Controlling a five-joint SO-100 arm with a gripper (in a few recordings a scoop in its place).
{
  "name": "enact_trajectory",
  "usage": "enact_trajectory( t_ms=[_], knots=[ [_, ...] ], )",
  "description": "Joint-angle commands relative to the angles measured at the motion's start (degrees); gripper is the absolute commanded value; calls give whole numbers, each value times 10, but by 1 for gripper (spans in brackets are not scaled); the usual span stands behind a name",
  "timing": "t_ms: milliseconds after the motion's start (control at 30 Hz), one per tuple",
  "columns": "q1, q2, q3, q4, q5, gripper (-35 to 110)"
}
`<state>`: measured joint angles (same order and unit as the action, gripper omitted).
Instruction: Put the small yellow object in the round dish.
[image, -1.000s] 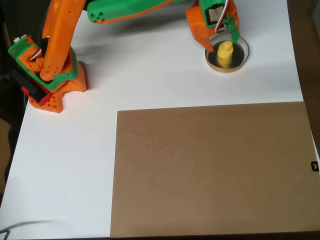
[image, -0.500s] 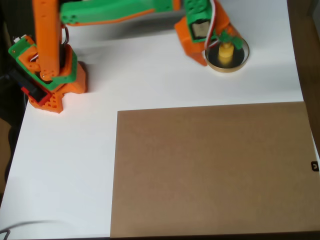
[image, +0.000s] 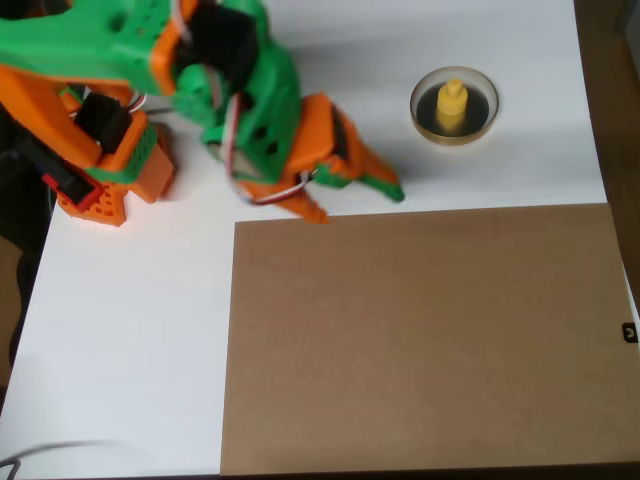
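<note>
The small yellow object (image: 453, 104) stands upright, knob up, inside the round dish (image: 455, 139), which sits near the table's back right in the overhead view. My gripper (image: 357, 203) hovers well to the left of the dish and a little nearer the front, just above the back edge of the brown board. Its orange finger (image: 312, 208) and green finger (image: 385, 184) are spread apart, open, with nothing between them. The gripper is apart from both the dish and the yellow object.
A large brown board (image: 420, 335) covers the front right of the white table (image: 130, 330). The arm's orange base (image: 95, 175) stands at the back left. The table's right edge runs close beside the dish.
The gripper has let go of the yellow object in the dish and pulled away to the left and toward the front. The yellow object stays in the dish.
</note>
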<state>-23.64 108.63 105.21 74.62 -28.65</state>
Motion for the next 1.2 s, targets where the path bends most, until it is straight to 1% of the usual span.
enact_trajectory(
  t_ms=[0, 167, 367, 667, 900, 1033, 1167],
  knots=[
    [76, 86, 17, 1, -18, 26],
    [169, 144, 61, -13, -15, 26],
    [266, 212, 121, -52, 26, 26],
    [392, 291, 181, -83, 103, 27],
    [482, 359, 262, -125, 175, 27],
    [515, 422, 324, -149, 190, 28],
    [555, 431, 348, -163, 229, 29]
  ],
)
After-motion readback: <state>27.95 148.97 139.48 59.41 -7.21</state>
